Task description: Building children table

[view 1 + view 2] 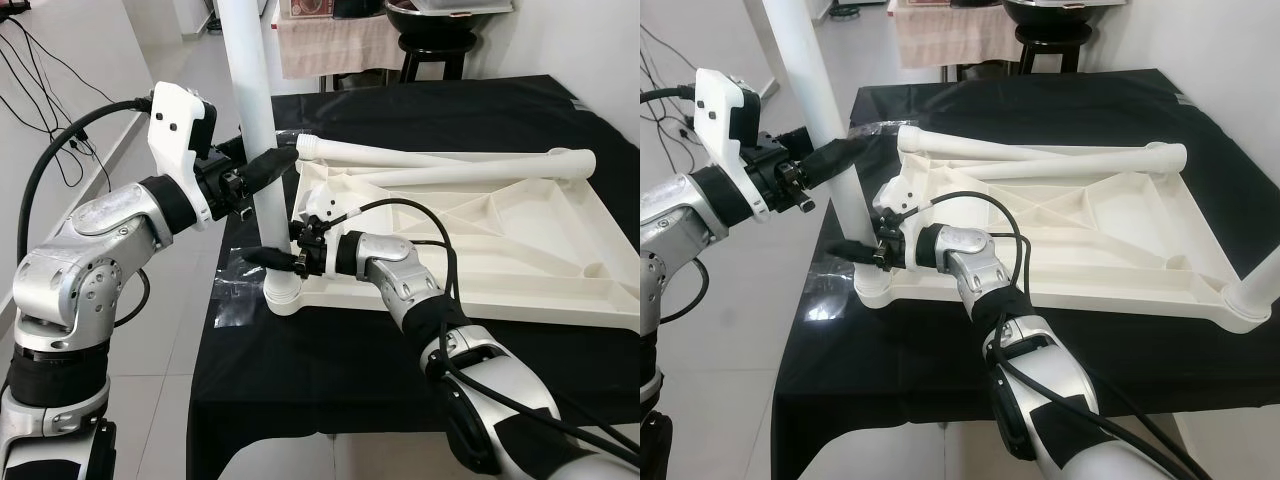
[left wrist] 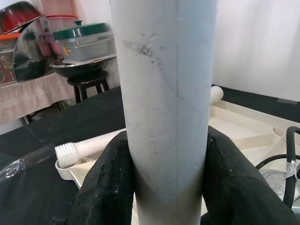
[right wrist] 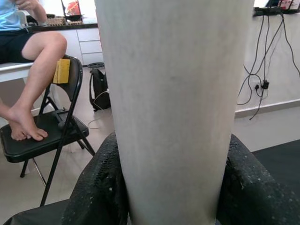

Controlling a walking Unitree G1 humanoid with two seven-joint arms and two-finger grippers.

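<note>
A white table top (image 1: 520, 250) lies upside down on the black-clothed table (image 1: 330, 370). One white leg (image 1: 255, 100) stands upright in its near-left corner socket (image 1: 283, 295). My left gripper (image 1: 272, 165) is shut on this leg at mid height; in the left wrist view the fingers (image 2: 110, 183) press both sides of the leg (image 2: 164, 108). My right gripper (image 1: 262, 258) is shut on the same leg just above the socket, its fingers (image 3: 98, 187) hugging the leg (image 3: 173, 117). Two loose legs (image 1: 440, 155) lie across the top. Another leg (image 1: 1255, 285) rises at the near-right corner.
A black stool with pots (image 1: 435, 40) stands behind the table. Cables (image 1: 40, 80) hang on the wall to the left. Clear plastic wrap (image 1: 235, 290) lies by the table's left edge. A person (image 3: 28, 51) sits with feet on a folding chair (image 3: 47, 131).
</note>
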